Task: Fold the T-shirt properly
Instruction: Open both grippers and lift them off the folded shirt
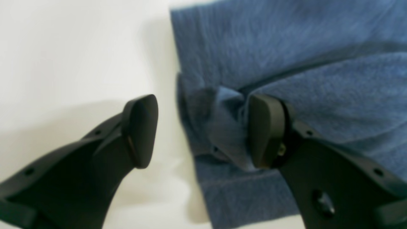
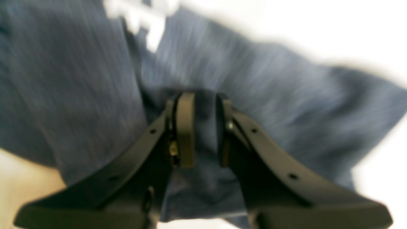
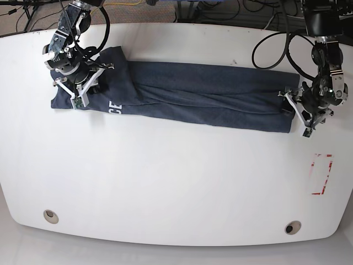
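The T-shirt (image 3: 187, 96) lay as a long narrow band across the far half of the white table (image 3: 165, 182), its long axis running side to side in the base view, with white lettering (image 3: 115, 107) showing near one end. Each arm stood at one end of that band. The right gripper (image 2: 201, 127) was nearly closed, empty above the navy cloth at the lettered end, on the base view's left. The left gripper (image 1: 203, 130) stood partly open at the opposite end, one pad (image 1: 265, 130) over the rumpled corner and the other pad (image 1: 141, 130) over bare table just beyond the cloth's edge, so that corner lay below its jaws but ungripped. Judging from this, the next move was for the left gripper to lift away, leaving that end lying. Bare tabletop stretched toward the near side, giving ample room to carry either end across; the far edge lay close behind the shirt.
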Controlling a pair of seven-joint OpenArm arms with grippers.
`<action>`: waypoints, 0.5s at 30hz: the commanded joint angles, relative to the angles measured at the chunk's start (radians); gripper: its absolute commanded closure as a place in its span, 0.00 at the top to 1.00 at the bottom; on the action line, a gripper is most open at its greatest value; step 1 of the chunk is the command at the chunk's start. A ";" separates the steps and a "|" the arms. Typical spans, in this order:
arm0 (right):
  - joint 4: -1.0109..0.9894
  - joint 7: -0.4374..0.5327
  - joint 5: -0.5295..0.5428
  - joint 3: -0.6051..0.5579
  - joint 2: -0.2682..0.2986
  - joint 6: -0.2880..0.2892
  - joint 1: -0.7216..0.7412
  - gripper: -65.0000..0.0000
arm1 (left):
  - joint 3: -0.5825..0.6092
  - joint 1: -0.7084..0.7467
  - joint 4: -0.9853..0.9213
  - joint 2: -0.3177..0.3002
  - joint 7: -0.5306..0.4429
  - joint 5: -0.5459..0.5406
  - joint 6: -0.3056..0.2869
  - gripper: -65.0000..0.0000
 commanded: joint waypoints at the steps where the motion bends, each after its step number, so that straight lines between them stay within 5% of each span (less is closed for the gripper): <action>1: 0.078 0.022 0.012 0.001 0.004 -0.005 0.010 0.16 | -0.027 -0.016 0.078 -0.015 0.016 -0.001 0.006 0.63; 15: 0.187 -0.126 0.015 0.001 0.004 -0.005 0.084 0.16 | -0.138 0.050 0.392 -0.006 0.143 -0.002 0.006 0.63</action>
